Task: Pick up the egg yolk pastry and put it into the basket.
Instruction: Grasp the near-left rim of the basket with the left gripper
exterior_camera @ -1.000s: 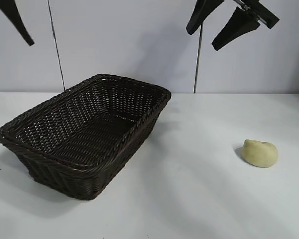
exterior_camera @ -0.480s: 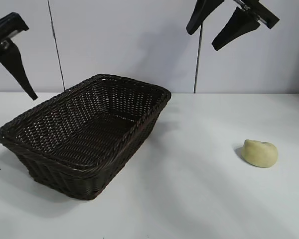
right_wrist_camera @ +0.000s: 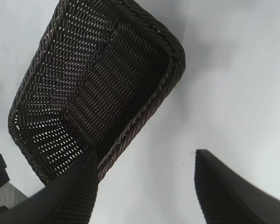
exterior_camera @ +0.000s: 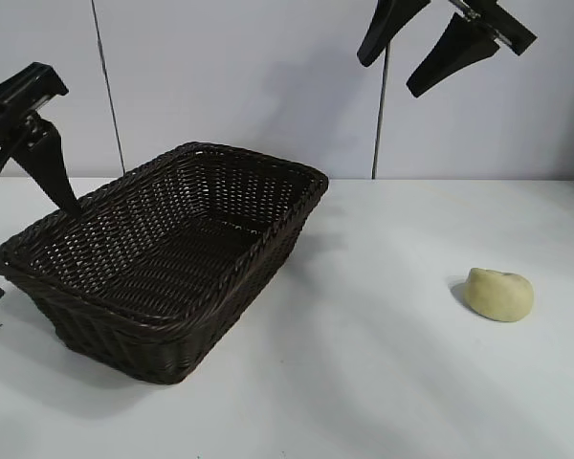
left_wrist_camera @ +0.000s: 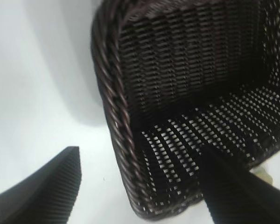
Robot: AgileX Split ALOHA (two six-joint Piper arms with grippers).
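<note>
Pastry untouched, both grippers wide open.
The egg yolk pastry point(exterior_camera: 499, 294) sits near the table's point(exterior_camera: 364, 382) right edge, well below the right gripper point(exterior_camera: 416, 48); the left gripper point(exterior_camera: 19, 225) straddles the basket point(exterior_camera: 163, 253) rim.

Basket point(exterior_camera: 163, 258): dark woven wicker, rough. Egg yolk pastry point(exterior_camera: 498, 294): smooth, matt. Table point(exterior_camera: 383, 382): smooth white.

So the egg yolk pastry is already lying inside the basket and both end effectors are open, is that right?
Not quite. The egg yolk pastry lies on the white table, well apart from the basket, as the exterior view shows. Both the left end effector and right end effector are open.
</note>
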